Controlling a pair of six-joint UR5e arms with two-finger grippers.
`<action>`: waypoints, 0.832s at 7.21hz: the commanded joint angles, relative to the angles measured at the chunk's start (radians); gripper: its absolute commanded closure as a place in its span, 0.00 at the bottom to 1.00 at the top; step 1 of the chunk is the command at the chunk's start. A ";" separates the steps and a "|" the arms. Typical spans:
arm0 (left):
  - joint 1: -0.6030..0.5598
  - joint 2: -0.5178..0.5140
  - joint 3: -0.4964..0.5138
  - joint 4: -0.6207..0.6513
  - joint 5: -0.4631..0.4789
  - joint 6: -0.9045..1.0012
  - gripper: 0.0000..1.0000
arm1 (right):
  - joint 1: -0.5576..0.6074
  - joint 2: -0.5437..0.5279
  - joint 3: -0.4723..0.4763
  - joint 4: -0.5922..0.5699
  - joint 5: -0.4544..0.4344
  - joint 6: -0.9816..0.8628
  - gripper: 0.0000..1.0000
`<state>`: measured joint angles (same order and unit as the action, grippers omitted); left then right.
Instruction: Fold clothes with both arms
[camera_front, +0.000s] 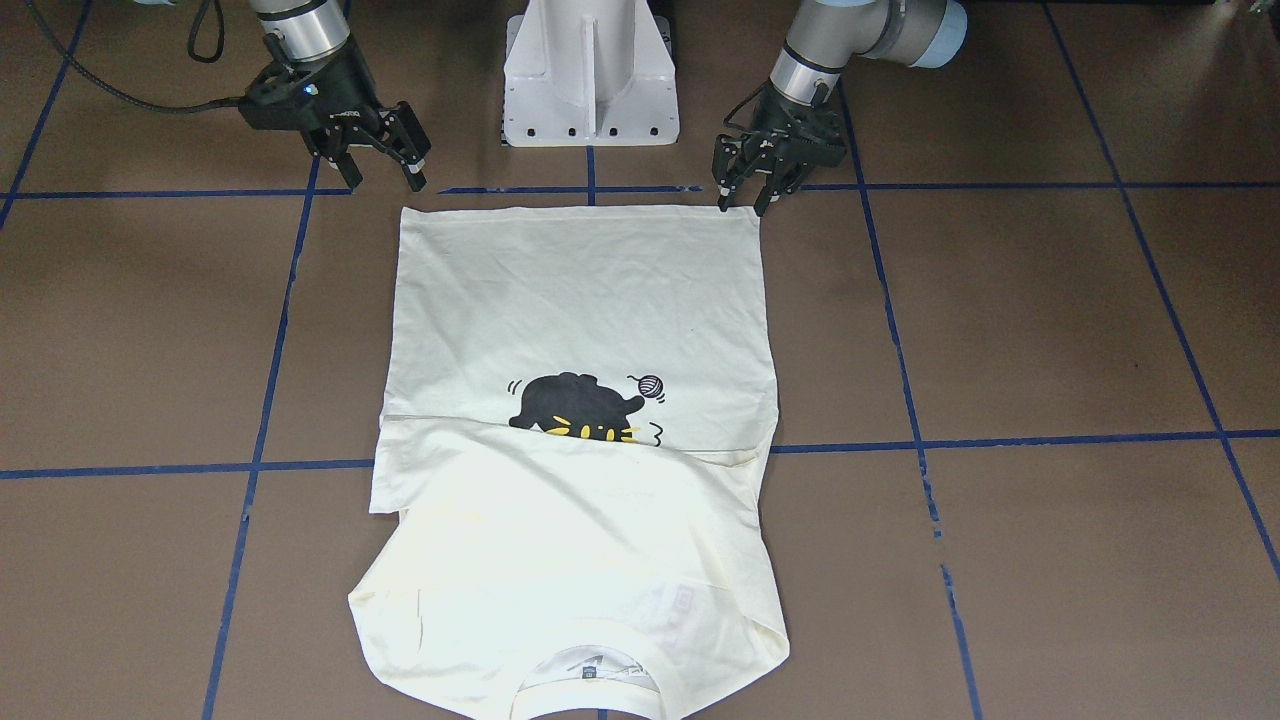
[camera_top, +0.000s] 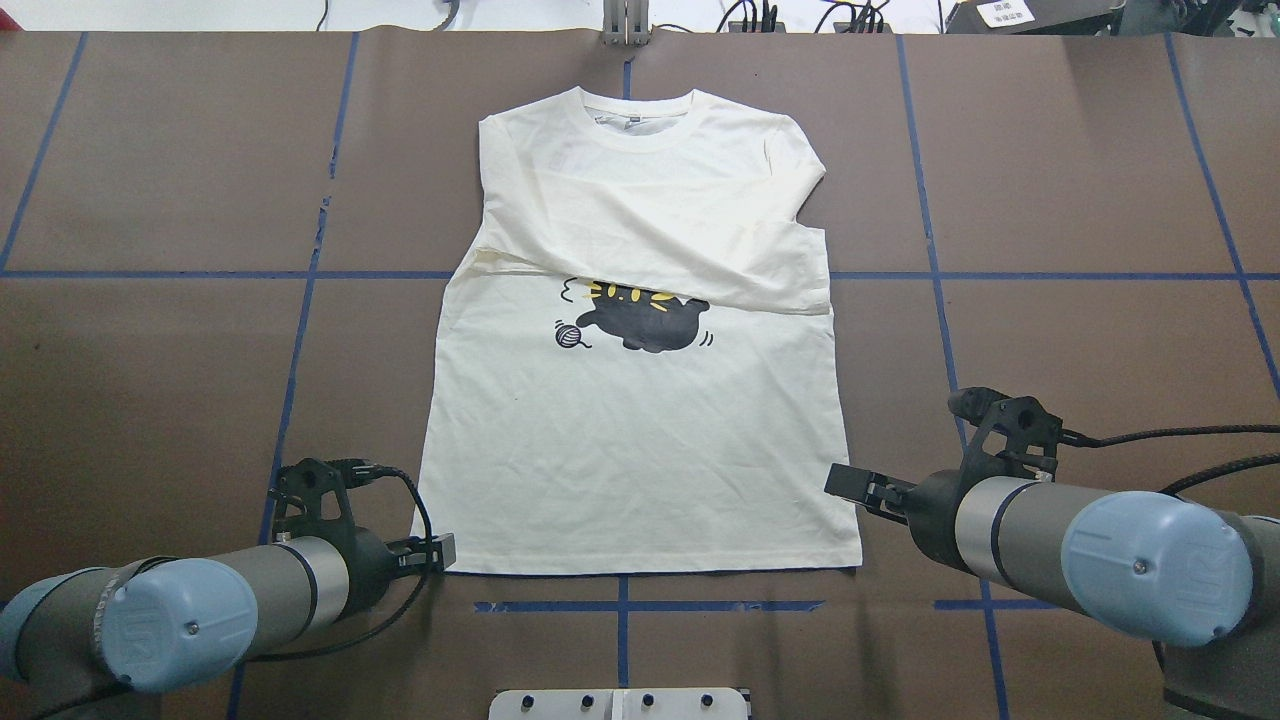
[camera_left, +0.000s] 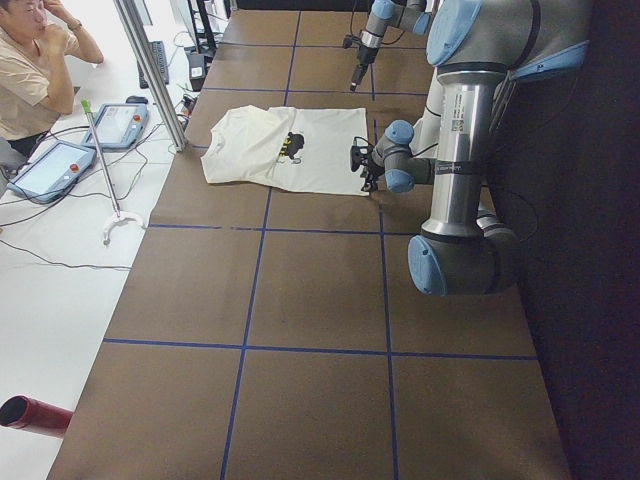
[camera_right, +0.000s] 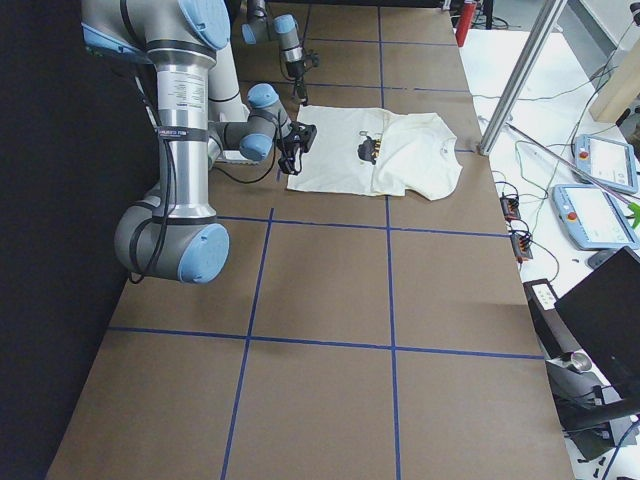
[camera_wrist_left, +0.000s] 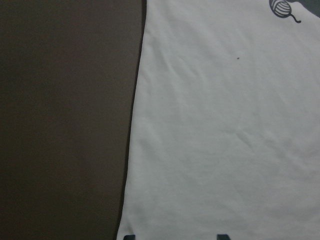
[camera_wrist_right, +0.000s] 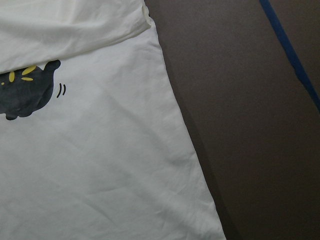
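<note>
Seen overhead, the left gripper hovers at 7 o'clock of the T-shirt and the right gripper at 5 o'clock. Both have their fingers spread, seemingly poised to pinch the hem corners.

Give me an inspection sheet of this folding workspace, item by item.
Surface: brown table with a blue tape grid.
Job's things: cream T-shirt spread flat, collar away from the robot, sleeves folded across the chest, covering part of the cat print.
Clutter: nothing seen.
Grippers: left gripper open at one hem corner; right gripper open near the other; neither holds cloth.
Cables: black cable runs along the right wrist, clear of the shirt.
Surroundings: white pedestal base; seated person and teach pendants beyond the table's far side.
</note>
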<state>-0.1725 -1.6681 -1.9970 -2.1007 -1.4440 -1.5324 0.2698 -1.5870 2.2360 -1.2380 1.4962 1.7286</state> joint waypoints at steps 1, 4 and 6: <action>0.002 -0.004 0.000 0.047 -0.003 0.003 0.41 | -0.001 -0.001 -0.004 0.000 -0.005 0.000 0.00; 0.005 -0.004 0.012 0.048 -0.004 0.005 0.43 | -0.004 -0.001 -0.004 -0.002 -0.010 0.000 0.00; 0.005 -0.005 0.014 0.048 -0.004 0.005 0.51 | -0.004 -0.001 -0.004 -0.002 -0.010 0.000 0.00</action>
<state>-0.1676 -1.6725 -1.9852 -2.0525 -1.4480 -1.5279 0.2655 -1.5877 2.2320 -1.2394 1.4865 1.7288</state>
